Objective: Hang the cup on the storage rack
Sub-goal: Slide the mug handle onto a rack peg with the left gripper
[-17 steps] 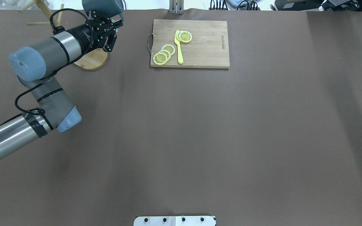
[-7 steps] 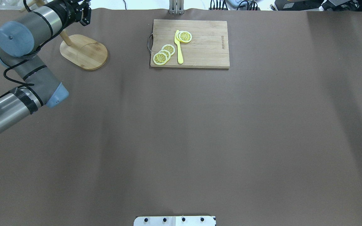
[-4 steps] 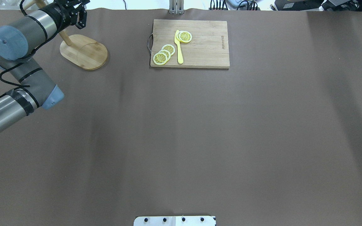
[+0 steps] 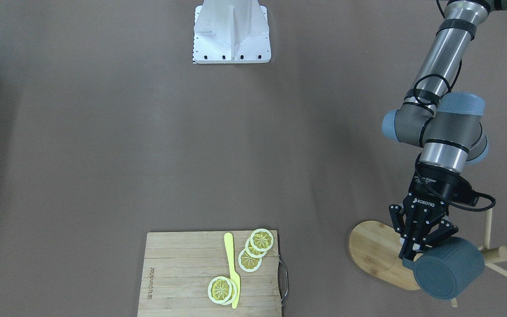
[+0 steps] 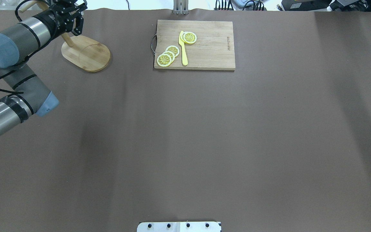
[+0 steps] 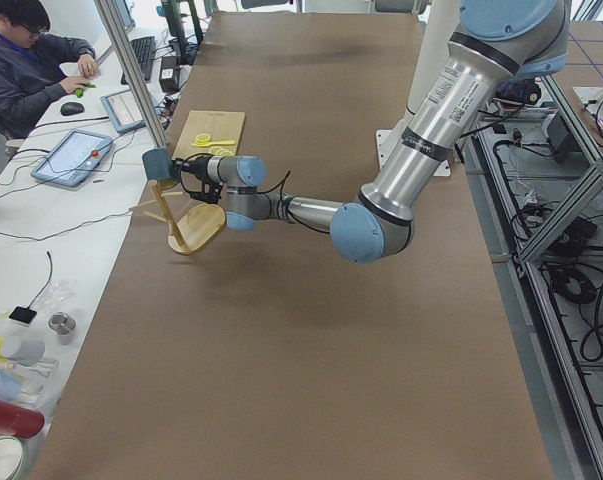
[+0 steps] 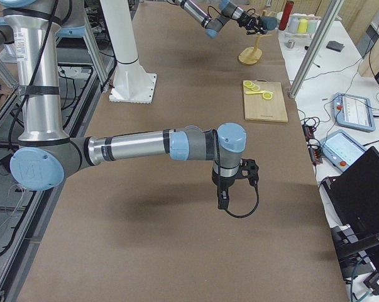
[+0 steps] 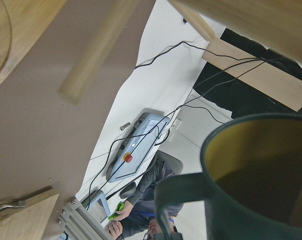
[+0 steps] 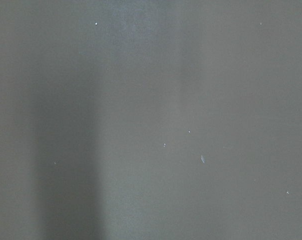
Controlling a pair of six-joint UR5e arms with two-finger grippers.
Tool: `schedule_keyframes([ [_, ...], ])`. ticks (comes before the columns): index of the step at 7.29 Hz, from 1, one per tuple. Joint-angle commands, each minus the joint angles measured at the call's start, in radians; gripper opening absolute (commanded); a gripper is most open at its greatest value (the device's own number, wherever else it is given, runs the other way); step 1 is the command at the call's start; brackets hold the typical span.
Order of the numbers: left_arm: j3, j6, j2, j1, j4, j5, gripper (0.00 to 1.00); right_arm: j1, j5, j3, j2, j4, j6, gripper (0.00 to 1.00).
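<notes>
Cup (image 4: 449, 273) is pinched by its handle in my left hand (image 4: 416, 254), closed on it, held sideways over the storage rack (image 4: 376, 253) base at the surface's (image 4: 148, 132) far left. Looks like the hanging step: next I need the handle (image 8: 171, 200) slid onto a peg (image 8: 98, 50). Overhead crops the cup out; front view shows it whole.
</notes>
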Motion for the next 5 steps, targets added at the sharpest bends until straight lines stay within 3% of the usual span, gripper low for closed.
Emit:
schedule_keyframes([
  [1, 0.008, -0.015, 0.012, 0.000, -0.020, -0.012, 0.00, 0.000, 0.000, 0.000, 0.000, 0.000, 0.000, 1.00],
  [5, 0.048, -0.015, 0.013, 0.002, -0.076, -0.010, 0.00, 0.000, 0.002, 0.000, 0.000, 0.000, 0.000, 1.00],
])
